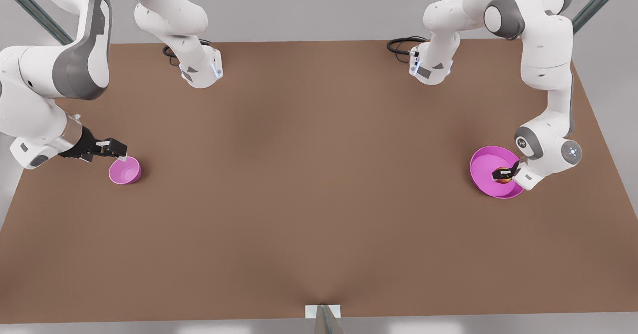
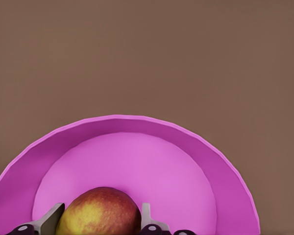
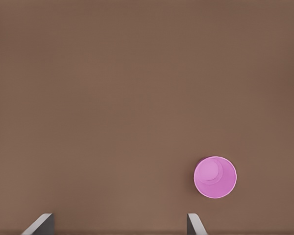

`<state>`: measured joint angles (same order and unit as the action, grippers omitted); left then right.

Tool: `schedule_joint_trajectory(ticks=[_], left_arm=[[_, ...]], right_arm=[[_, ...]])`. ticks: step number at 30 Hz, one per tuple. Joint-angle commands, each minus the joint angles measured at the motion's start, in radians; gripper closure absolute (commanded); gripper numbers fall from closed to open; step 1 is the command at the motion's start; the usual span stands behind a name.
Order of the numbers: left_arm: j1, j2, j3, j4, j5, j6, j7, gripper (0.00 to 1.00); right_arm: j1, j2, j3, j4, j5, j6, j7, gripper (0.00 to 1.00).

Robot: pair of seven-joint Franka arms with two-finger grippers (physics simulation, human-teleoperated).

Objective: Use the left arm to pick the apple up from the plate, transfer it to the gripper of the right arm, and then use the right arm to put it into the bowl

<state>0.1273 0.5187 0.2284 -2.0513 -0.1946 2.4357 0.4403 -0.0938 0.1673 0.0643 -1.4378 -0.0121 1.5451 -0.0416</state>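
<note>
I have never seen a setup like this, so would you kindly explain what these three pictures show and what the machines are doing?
These are simulator renders of two white robot arms bolted to a brown table, each ending in a black two-finger gripper.

The front view looks down at the whole table from a camera off the arms. The other two pictures come from cameras on each arm's wrist, looking past its fingers.

On the front view's right lies a wide pink plate with a red-and-yellow apple in it. The left gripper is down at the apple, one finger on either side; whether they already press on it cannot be told.

On the front view's left stands a small pink bowl. The right gripper hovers beside it, open and holding nothing.
</note>
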Motion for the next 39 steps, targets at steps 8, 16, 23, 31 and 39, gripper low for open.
schedule_joint_trajectory(ticks=[8, 16, 23, 31, 39], left_arm=[[0.008, 0.003, 0.002, -0.016, 0.001, 0.0, 0.015, 0.19], [0.005, -0.019, 0.0, -0.01, 0.001, -0.001, 0.012, 0.24], [0.0, -0.183, -0.136, 0.06, -0.112, -0.072, 0.161, 0.28], [-0.043, -0.132, -0.556, 0.273, -0.65, -0.332, 0.158, 0.28], [-0.382, 0.219, -0.629, 0.726, -1.112, -0.11, 0.834, 0.28]], right_arm=[[-0.001, 0.0, 0.0, 0.0, 0.001, 0.0, -0.024, 0.0], [-0.001, 0.003, 0.0, 0.002, 0.001, 0.0, -0.029, 0.0], [-0.003, 0.003, 0.0, 0.002, 0.001, -0.002, -0.032, 0.0], [-0.004, 0.003, 0.005, 0.002, 0.001, 0.0, -0.029, 0.0], [0.0, 0.187, 0.038, 0.135, 0.428, 0.089, -0.008, 0.0]])
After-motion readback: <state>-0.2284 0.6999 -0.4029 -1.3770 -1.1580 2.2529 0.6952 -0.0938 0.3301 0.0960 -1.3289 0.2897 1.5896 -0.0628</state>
